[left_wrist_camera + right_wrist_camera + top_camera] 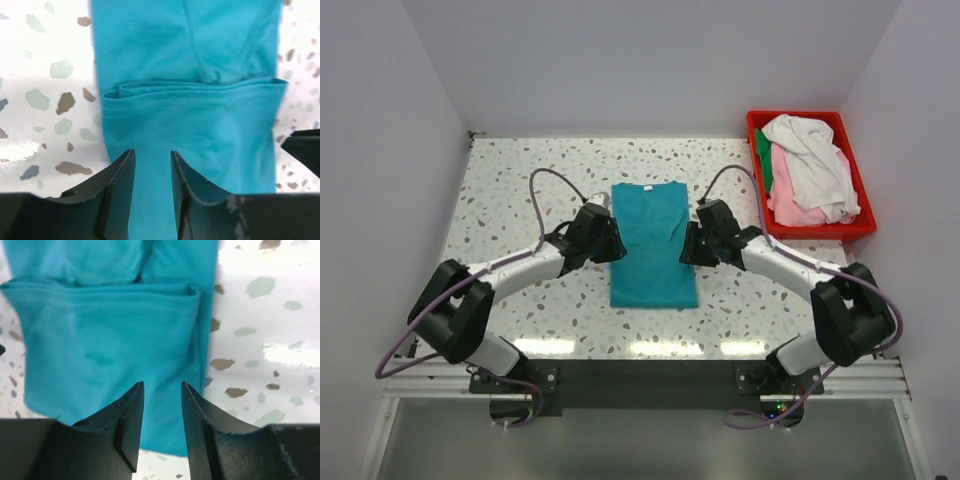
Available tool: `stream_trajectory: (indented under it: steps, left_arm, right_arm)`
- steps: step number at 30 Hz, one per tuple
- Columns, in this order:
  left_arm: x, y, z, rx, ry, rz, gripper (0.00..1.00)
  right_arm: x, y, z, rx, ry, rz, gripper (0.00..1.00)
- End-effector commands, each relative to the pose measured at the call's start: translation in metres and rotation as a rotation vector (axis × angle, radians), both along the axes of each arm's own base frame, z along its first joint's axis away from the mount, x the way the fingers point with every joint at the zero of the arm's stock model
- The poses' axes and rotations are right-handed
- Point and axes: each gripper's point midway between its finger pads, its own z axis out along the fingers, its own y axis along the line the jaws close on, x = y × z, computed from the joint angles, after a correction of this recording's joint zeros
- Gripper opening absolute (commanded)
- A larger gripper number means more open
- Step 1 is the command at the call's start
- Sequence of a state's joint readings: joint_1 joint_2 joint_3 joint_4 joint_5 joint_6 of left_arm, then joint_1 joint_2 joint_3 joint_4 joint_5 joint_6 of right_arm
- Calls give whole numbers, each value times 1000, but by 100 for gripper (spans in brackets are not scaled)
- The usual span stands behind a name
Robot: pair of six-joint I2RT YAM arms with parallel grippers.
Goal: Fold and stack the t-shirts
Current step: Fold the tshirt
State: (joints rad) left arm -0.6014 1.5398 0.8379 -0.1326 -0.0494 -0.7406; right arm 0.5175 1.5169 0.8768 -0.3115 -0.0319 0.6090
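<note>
Teal shirt (653, 250) lay flat mid-table (510, 180), long axis running away from the bases; left claw (616, 244) over its left edge, right claw (686, 247) over its right, equally near, both narrowly spread, pinching nothing

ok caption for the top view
Folded teal t-shirt flanked by left pincer and right pincer on the table, red bin at far right

Far left: I can pass over open bench (510, 180).
Far right: red bin (820, 233) blocks me.
Centre: left gripper (617, 244) and right gripper (686, 247) flank the teal t-shirt (653, 270).
</note>
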Motion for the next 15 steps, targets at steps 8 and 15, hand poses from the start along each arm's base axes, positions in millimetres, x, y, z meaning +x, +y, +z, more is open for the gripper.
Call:
stream_trajectory:
  steps: [8,15]
  left_arm:
    - [-66,-36,-3,-31,48,-122,26]
    - [-97,-13,-44,-10,151,-77,18]
  right_arm:
    - [-53,29,-2,5,8,104,38]
    - [-85,5,-36,-31,92,76,38]
